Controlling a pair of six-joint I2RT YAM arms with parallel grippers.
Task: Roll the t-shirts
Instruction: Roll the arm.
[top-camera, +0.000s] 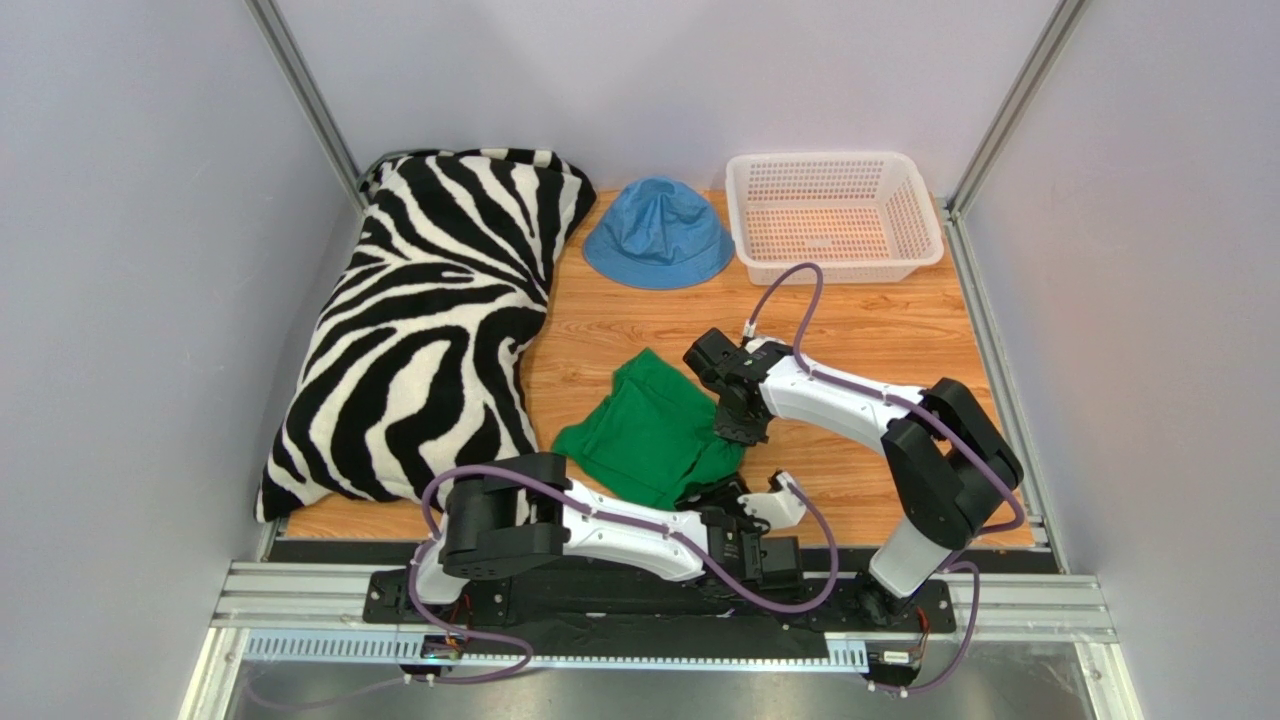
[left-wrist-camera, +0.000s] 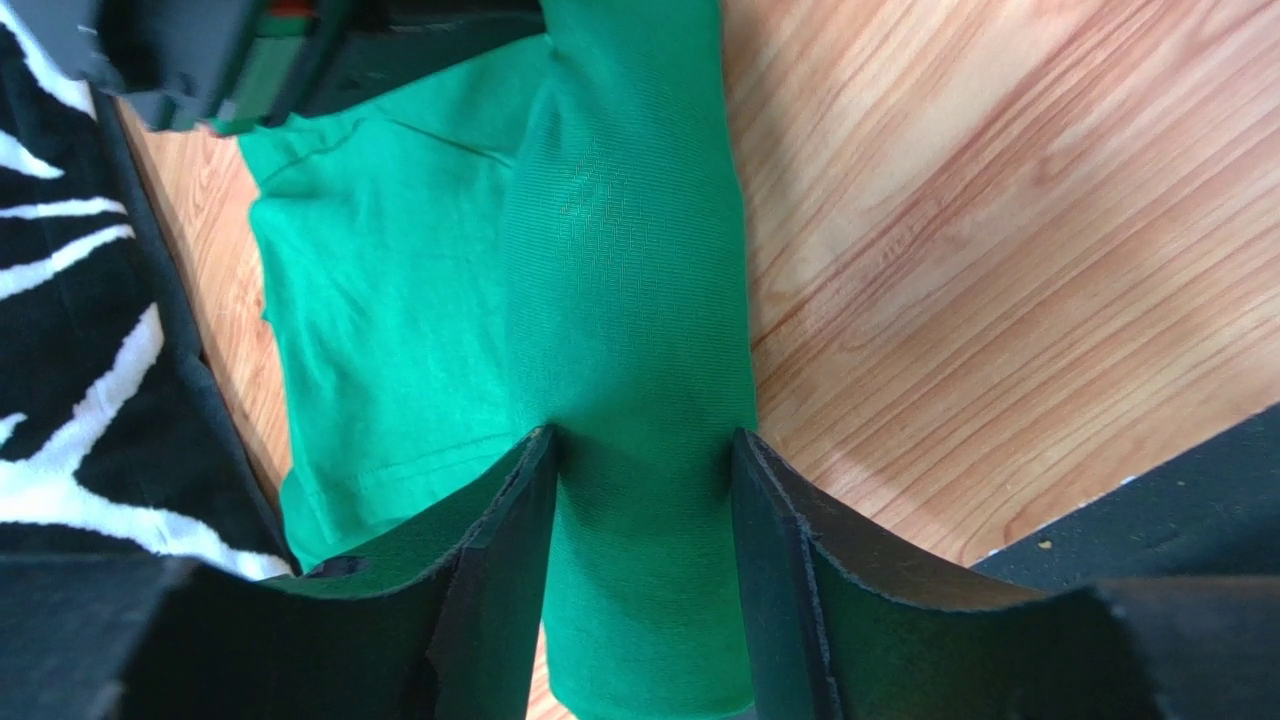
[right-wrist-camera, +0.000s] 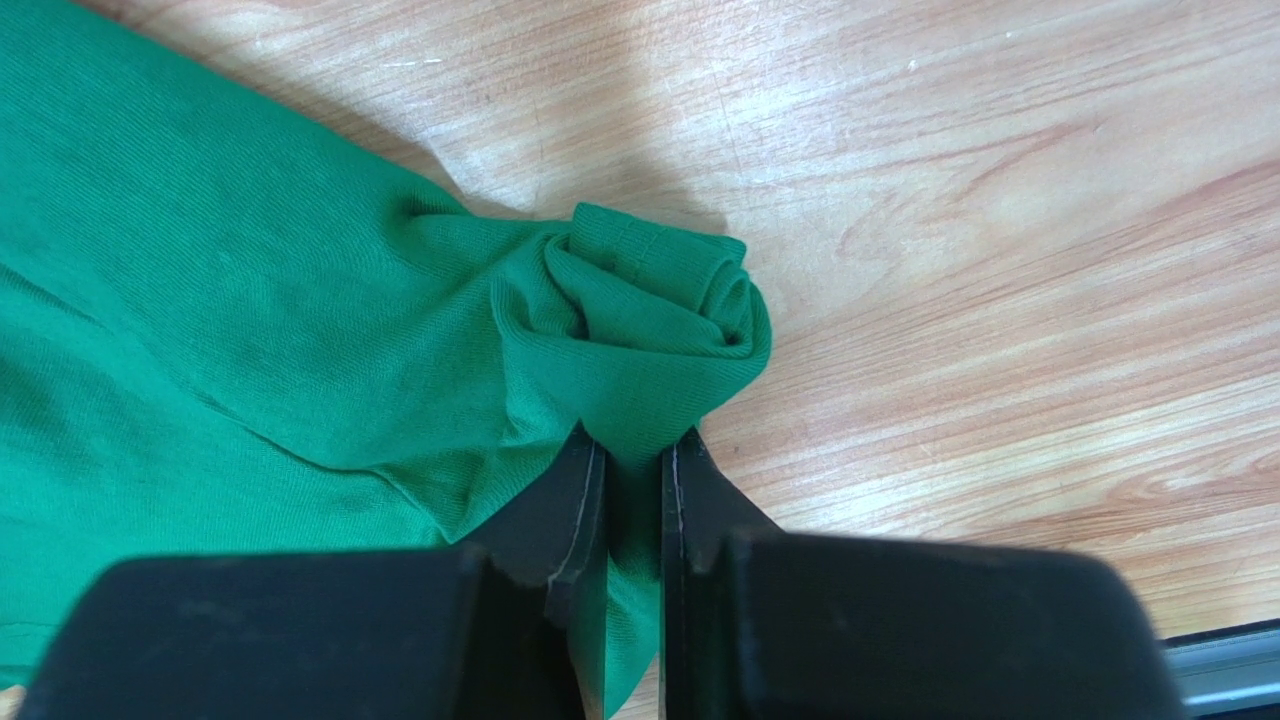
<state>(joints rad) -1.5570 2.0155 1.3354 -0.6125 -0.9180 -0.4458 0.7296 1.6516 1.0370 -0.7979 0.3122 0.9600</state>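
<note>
The bright green t-shirt (top-camera: 649, 431) lies partly rolled on the wooden table, right of the zebra pillow. Its rolled edge runs along the right side (left-wrist-camera: 639, 300). My left gripper (top-camera: 739, 510) is at the near end of the roll, jaws closing on the thick green roll (left-wrist-camera: 646, 570). My right gripper (top-camera: 736, 408) is at the far end, jaws pinched tight on the spiral end of the roll (right-wrist-camera: 654, 323). The unrolled part (right-wrist-camera: 196, 345) spreads flat to the left.
A black-and-white zebra pillow (top-camera: 421, 323) fills the left side. A blue bucket hat (top-camera: 658, 233) and a white plastic basket (top-camera: 831, 215) stand at the back. The table's front edge (top-camera: 661, 543) runs just behind my left gripper.
</note>
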